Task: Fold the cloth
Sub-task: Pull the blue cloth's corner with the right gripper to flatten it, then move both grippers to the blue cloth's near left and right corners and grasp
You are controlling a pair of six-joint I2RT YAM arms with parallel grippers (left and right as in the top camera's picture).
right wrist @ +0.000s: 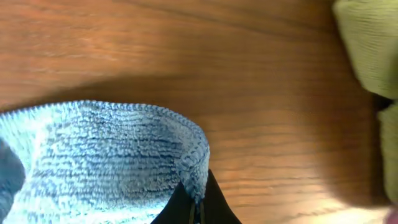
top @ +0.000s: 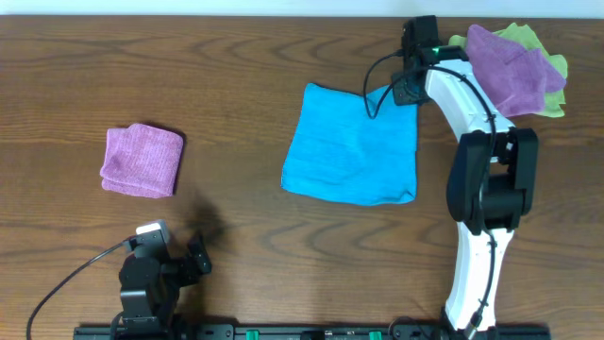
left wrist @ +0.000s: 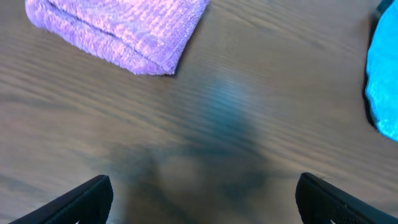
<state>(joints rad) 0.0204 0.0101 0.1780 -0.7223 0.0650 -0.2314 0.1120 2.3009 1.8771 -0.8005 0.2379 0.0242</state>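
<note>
Wooden table [top: 245, 76] holds the blue cloth [top: 349, 151] spread flat near centre; the right gripper [right wrist: 196, 202] pinches its corner at 1 o'clock. At 7 o'clock, the left gripper [left wrist: 205, 199] hangs, fingers spread wide.

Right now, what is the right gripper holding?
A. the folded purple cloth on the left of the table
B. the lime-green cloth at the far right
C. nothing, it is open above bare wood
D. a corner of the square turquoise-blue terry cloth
D: in the right wrist view the right gripper is pinched shut on a lifted corner of the turquoise-blue terry cloth.
</note>
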